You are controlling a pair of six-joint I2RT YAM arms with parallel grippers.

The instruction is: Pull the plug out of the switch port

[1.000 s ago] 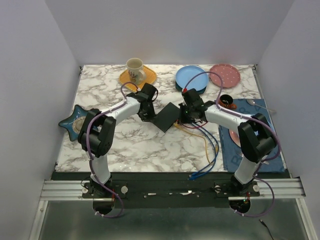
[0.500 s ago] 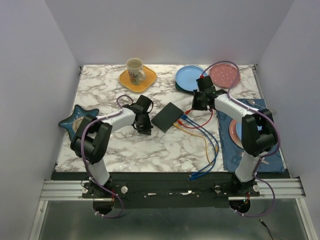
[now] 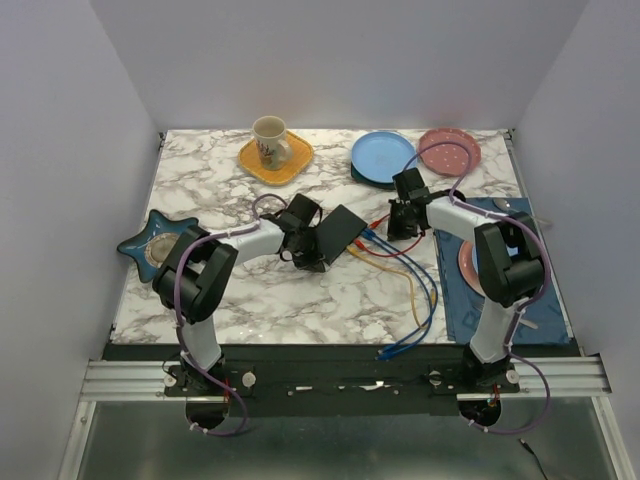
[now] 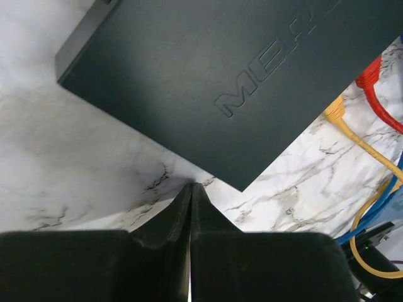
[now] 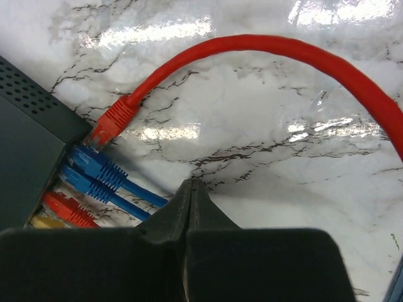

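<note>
flat black box (image 3: 335,235) on the marble worktop (image 3: 260,290), about in the middle, turned at a slant; on its right long edge, a row of plugs; switch port (image 5: 87,143) at the far end of that row, right by the box's corner; red plug (image 5: 113,123) with its tip at that port, touching the edge; cannot tell if all the way in or a bit out; red wire (image 5: 264,47) curving up and over from that plug in a big bow; next in the row, two blue plugs (image 5: 94,168), then a second red plug (image 5: 66,204), then a yellow plug (image 5: 41,221); blue and yellow wires (image 3: 412,295) trailing toward the near edge of the worktop; left fingers (image 4: 179,211) pressed shut, holding nothing, tips low over the marble, just beside the box's edge near a corner; right fingers (image 5: 179,204) pressed shut too, holding nothing, over bare marble, near the plugs but apart from them; farther back, a cup (image 3: 268,135) on a yellow plate (image 3: 295,160), a blue plate (image 3: 383,155) and a pink plate (image 3: 449,150); at the left, a star-shaped dish (image 3: 155,245); at the right, a blue mat (image 3: 455,310)
</note>
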